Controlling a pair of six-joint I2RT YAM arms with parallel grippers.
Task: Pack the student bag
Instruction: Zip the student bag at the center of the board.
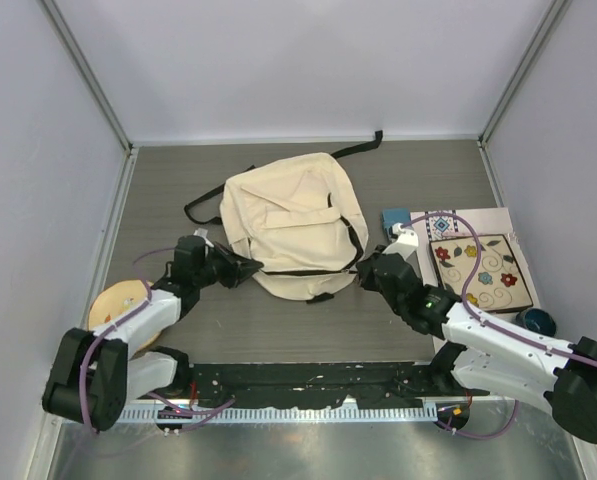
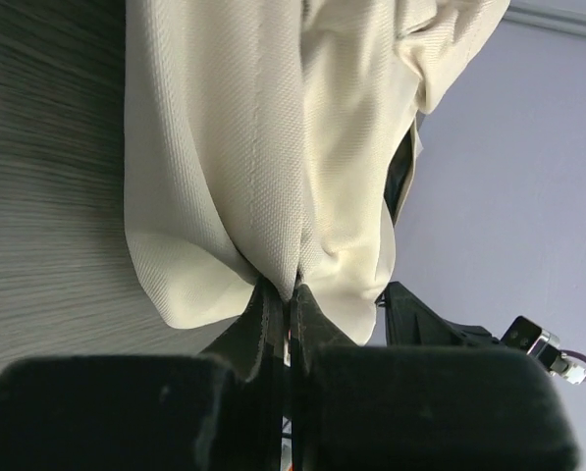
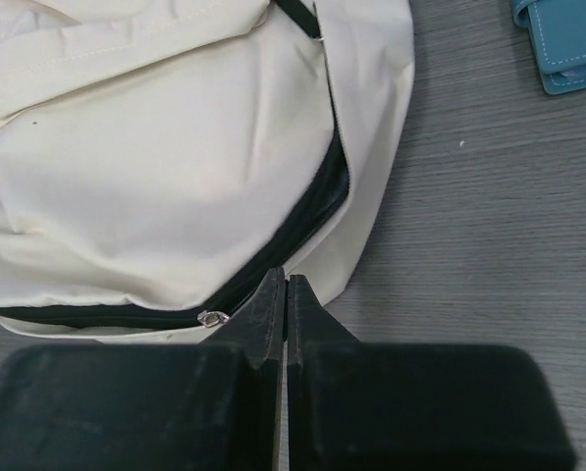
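The student bag (image 1: 293,225) is a cream fabric backpack with black straps and zipper lines, lying flat in the middle of the table. My left gripper (image 1: 248,268) is at its lower left edge. In the left wrist view the gripper (image 2: 291,291) is shut on a pinched fold of the bag's fabric (image 2: 263,147). My right gripper (image 1: 364,272) is at the bag's lower right edge. In the right wrist view this gripper (image 3: 286,282) is shut, its tips over the bag's rim (image 3: 175,167) beside the black zipper. A small metal zipper pull (image 3: 212,317) lies just left of the tips.
A teal wallet-like case (image 1: 395,218) lies right of the bag and shows in the right wrist view (image 3: 565,39). A floral-patterned square (image 1: 481,272) rests on white paper at the right, with a dark ball (image 1: 536,321) below it. A round wooden object (image 1: 118,303) sits far left. Walls enclose the table.
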